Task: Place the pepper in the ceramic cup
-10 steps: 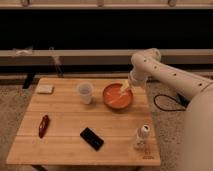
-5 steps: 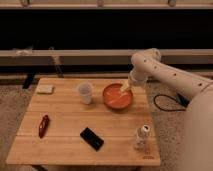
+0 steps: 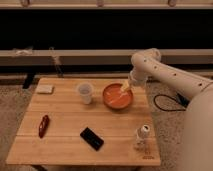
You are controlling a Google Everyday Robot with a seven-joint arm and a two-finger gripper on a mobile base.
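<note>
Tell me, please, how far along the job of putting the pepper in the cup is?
Nothing looks done yet: the pepper lies on the table at the picture's left, apart from the upright white cup. Nothing is in hand: the gripper hangs over the orange bowl, far from the pepper. Left: reach the pepper, grasp it, carry it to the cup and drop it in.

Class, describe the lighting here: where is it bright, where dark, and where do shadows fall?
Camera view: the wooden table is evenly, warmly lit; the background behind is dark. The ceramic cup and pepper cast only faint shadows. The gripper, over the orange bowl, shows no harsh glare.
</note>
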